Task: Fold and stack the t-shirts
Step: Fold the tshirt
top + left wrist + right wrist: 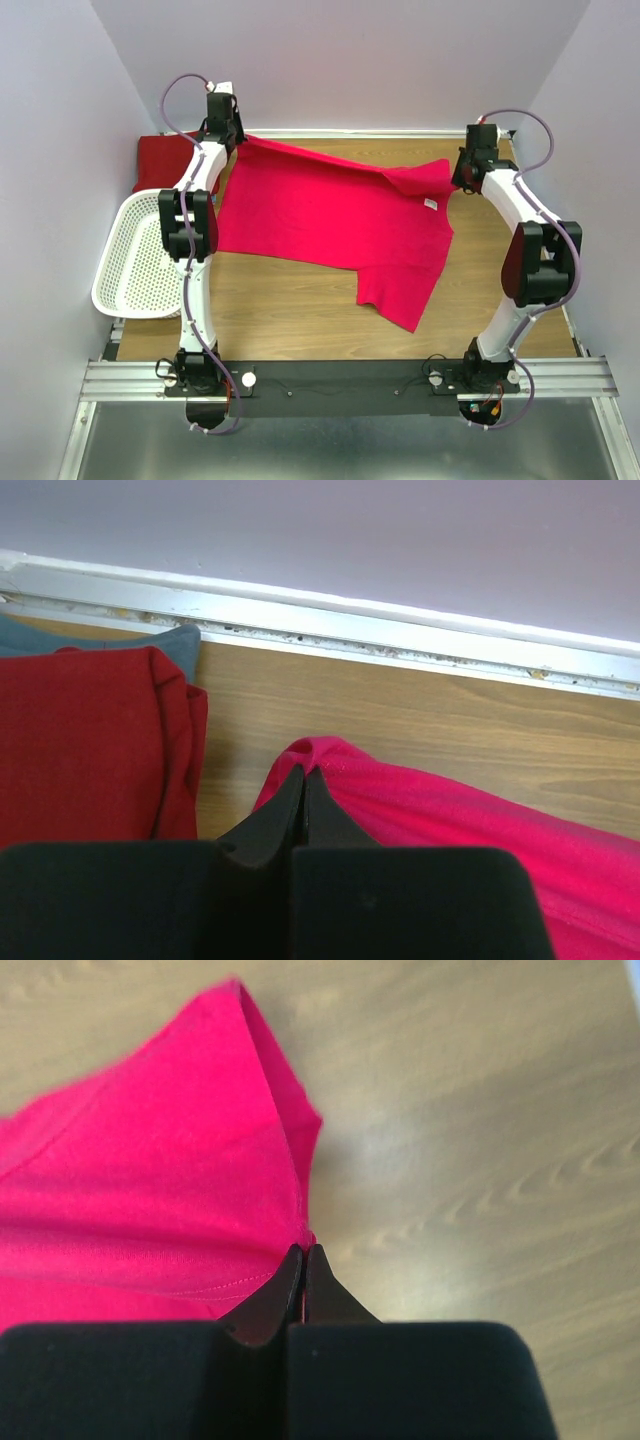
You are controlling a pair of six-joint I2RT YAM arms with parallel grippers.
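Observation:
A crimson-pink t-shirt (320, 220) lies spread across the wooden table, stretched between both arms. My left gripper (236, 140) (304, 772) is shut on its far left corner, where the cloth (450, 810) bunches over the fingertips. At the far right, my right gripper (462, 178) (304, 1250) is shut on another pinched edge of the same shirt (160, 1210). A darker red t-shirt (165, 158) (80, 740) lies folded at the back left, with a teal t-shirt edge (170, 640) showing beneath it.
A white perforated basket (135, 260) stands at the table's left edge beside the left arm. A white baseboard (400, 630) runs along the back wall. Bare wood (300, 310) lies in front of the shirt.

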